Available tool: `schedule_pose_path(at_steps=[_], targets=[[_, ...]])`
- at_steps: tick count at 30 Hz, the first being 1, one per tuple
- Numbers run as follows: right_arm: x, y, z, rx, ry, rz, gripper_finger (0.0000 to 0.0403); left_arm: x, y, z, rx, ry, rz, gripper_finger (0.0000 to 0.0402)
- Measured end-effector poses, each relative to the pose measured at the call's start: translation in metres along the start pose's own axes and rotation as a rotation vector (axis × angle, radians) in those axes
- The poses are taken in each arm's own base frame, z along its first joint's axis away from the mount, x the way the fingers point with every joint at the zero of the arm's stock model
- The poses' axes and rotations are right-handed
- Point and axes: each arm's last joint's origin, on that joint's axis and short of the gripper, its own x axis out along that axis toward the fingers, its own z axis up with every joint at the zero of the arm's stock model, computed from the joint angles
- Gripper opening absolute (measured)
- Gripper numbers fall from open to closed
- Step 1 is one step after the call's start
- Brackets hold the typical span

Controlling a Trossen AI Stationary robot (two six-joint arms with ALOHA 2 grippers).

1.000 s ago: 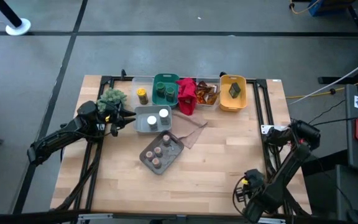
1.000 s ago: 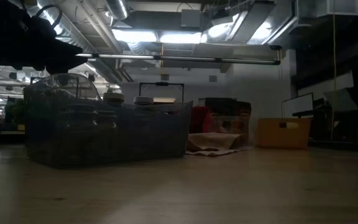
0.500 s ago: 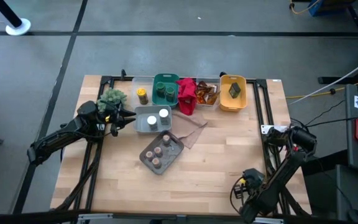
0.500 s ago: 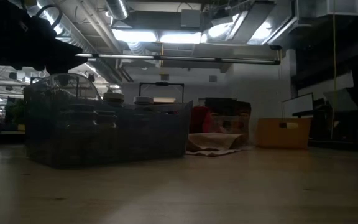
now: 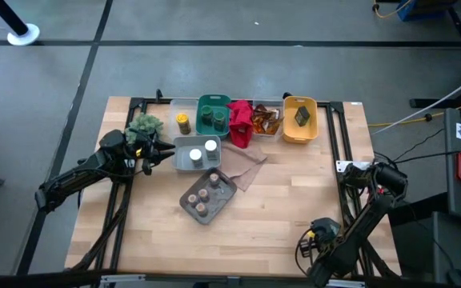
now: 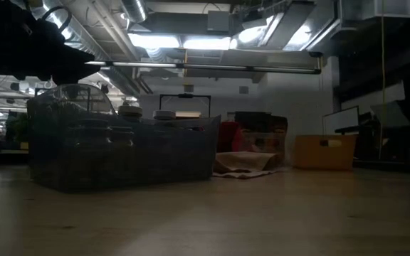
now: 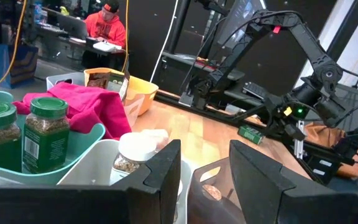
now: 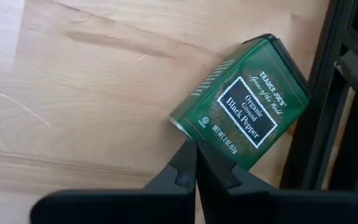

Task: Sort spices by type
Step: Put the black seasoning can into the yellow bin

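The right gripper [image 8: 196,163] hung just above a green black-pepper tin [image 8: 244,106] that lay flat on the wooden table [image 5: 278,208] at the right edge, touching or nearly touching the black frame rail [image 8: 319,124]; its fingers were pressed together with nothing between them, so the tin was not yet held; the step in hand looked to be fetching this stray tin. To do it well, the fingers would likely need to spread first, then straddle the tin across its narrow width, coming down clear of the rail; a tip landing on the flat labelled side would only push it. The left gripper [image 7: 205,163] waited partly spread and empty beside the grey bin [image 5: 192,154] holding white-lidded jars [image 5: 203,151]; green-lidded jars [image 5: 211,117] sat in the teal bin [image 5: 213,102], tan-lidded jars [image 5: 203,196] in the dark tray [image 5: 224,193], packets [image 5: 266,120] near the red cloth [image 5: 241,122], and one dark packet [image 5: 302,116] in the yellow bin [image 5: 300,138].
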Motion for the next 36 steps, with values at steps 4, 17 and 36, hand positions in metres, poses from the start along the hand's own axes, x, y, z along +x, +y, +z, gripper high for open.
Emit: schedule_pose_path(at_steps=[4,17,36], targets=[[0.005,0.003,-0.002,0.0,-0.012,-0.009,0.0004,0.0,0.0,0.0,0.0,0.0,0.0,0.0127],[-0.008,0.001,0.0,-0.009,-0.083,-0.021,0.0005,0.0,0.0,0.0,-0.026,0.0,0.0,0.0127],[0.006,0.012,-0.008,-0.02,-0.073,0.006,0.0005,0.0,0.0,0.0,-0.026,0.0,0.0,0.0127]])
